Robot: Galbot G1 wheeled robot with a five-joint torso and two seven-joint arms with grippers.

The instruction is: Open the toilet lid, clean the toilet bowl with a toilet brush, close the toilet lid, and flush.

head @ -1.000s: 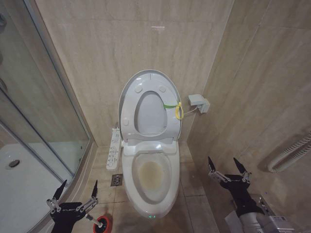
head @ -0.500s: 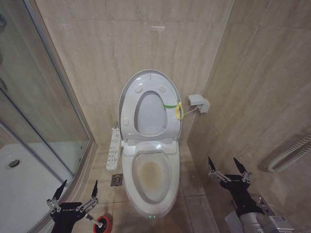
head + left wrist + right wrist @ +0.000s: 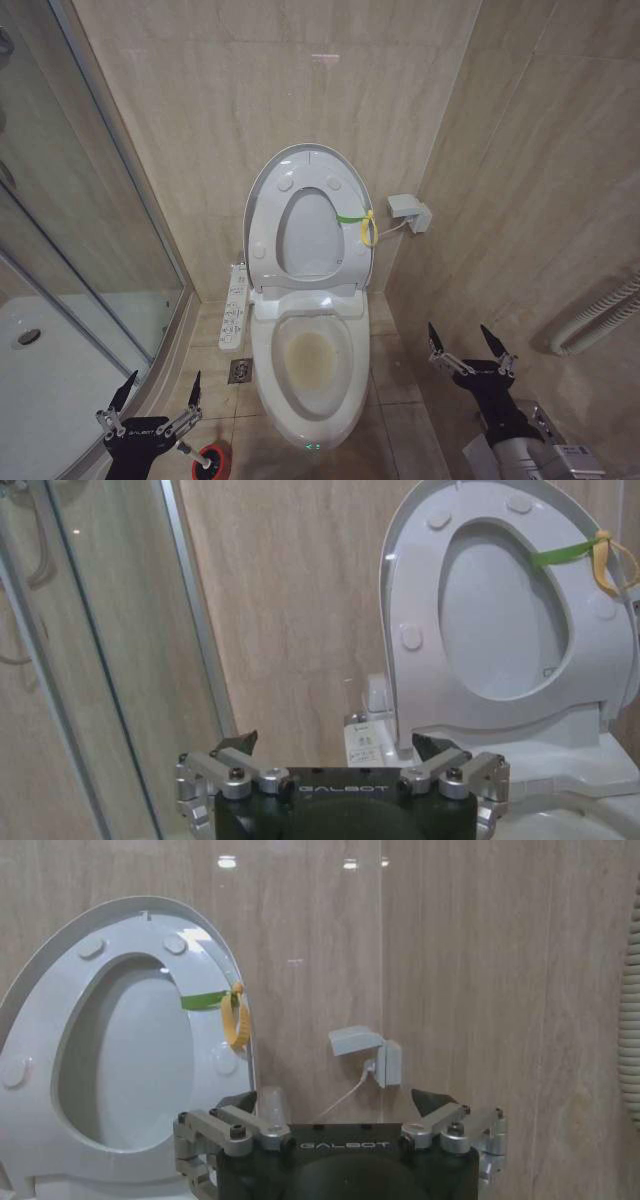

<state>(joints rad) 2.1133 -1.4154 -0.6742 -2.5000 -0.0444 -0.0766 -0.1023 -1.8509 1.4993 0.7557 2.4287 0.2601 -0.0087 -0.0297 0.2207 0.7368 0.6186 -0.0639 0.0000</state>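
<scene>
Toilet lid (image 3: 262,205) raised; toilet bowl (image 3: 310,365) stained.

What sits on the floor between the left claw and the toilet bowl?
In the head view, the toilet brush in its red holder beside the left claw, then bare tile up to the toilet bowl.

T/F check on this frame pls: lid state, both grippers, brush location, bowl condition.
1. The toilet lid is raised against the wall. True.
2. The left gripper is shut on the toilet brush. False: its fingers are open and empty; the brush sits in the red holder on the floor beside it.
3. The toilet bowl has a yellowish-brown stain inside. True.
4. The right gripper is touching the lid. False: it is open, apart from the toilet, on the bowl's right.
</scene>
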